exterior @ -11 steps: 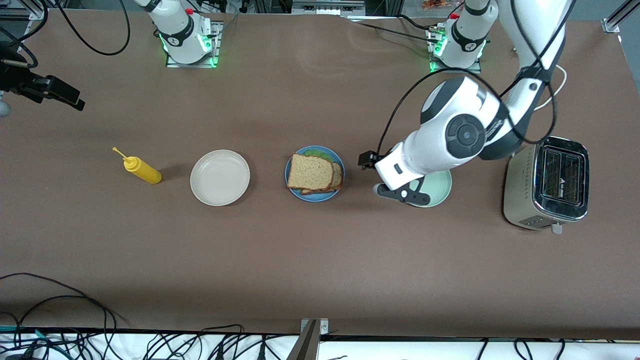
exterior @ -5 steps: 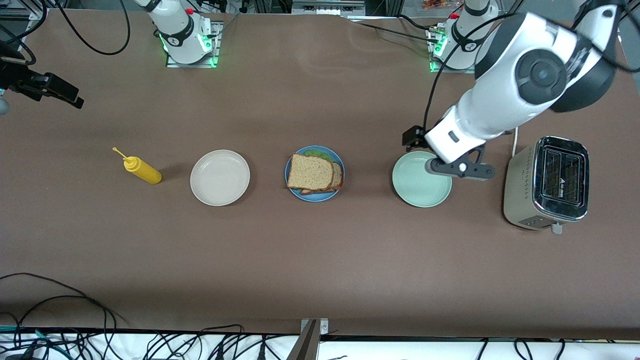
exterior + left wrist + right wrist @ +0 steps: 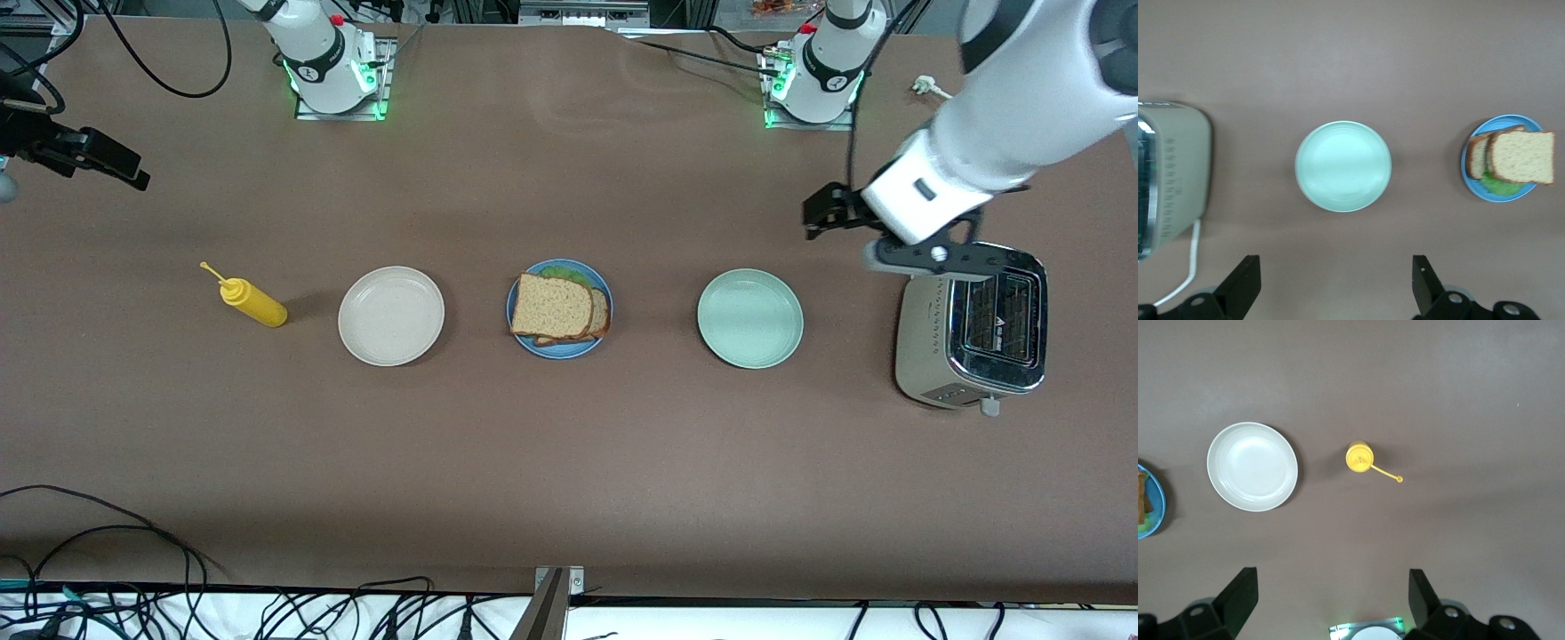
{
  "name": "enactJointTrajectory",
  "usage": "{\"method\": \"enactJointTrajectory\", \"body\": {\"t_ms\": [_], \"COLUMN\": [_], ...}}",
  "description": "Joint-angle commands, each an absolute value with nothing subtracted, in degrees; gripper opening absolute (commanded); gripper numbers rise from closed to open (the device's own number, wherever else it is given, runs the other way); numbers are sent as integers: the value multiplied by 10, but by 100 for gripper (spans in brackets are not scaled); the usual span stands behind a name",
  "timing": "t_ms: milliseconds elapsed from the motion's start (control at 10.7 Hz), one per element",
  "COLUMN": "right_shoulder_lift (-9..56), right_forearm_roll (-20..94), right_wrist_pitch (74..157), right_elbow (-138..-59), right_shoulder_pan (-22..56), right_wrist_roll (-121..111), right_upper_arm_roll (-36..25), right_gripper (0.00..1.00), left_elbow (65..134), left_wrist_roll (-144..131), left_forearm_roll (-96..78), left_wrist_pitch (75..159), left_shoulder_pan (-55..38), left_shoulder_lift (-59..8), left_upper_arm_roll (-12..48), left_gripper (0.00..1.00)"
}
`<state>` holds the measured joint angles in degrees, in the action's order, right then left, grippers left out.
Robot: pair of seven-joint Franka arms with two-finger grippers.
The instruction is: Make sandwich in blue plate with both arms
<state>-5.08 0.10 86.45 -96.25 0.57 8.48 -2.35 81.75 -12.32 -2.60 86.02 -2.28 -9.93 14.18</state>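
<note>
Left gripper (image 3: 1335, 290) raised over bench near toaster (image 3: 973, 329), fingers spread, empty, right gripper (image 3: 1331, 607) waiting high, fingers apart, sandwich (image 3: 558, 308) on blue plate (image 3: 560, 348).

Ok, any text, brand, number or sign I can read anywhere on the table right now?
None reads clearly.
Shiny steel toaster: a small pale logo on its top between the slots, too small to read; a row of side markings, also unreadable.
Yellow squeeze bottle, three round plates, sandwich: no print visible.
</note>
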Motion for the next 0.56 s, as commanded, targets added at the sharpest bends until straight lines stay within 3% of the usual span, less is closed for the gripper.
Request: {"method": "enactJointTrajectory", "body": {"t_ms": [0,466], "right_shoulder_lift": [-54,-52], "right_forearm_roll": [-4,-1], "right_wrist_pitch": [842,844], "right_elbow": [-948,-947], "right_shoulder_pan": [9,10], "right_wrist_roll": [76,83], "right_upper_arm_roll": [-26,-23], "right_gripper": [100,100], "left_elbow": [837,890], "left_wrist_roll": [-12,66], "left_forearm_roll": [-21,18], "left_wrist_pitch": [826,819], "left_shoulder_pan": [-23,-22], "left_shoulder_lift": [-50,-4], "left_upper_arm_roll": [73,13], "left_gripper": [100,100]}}
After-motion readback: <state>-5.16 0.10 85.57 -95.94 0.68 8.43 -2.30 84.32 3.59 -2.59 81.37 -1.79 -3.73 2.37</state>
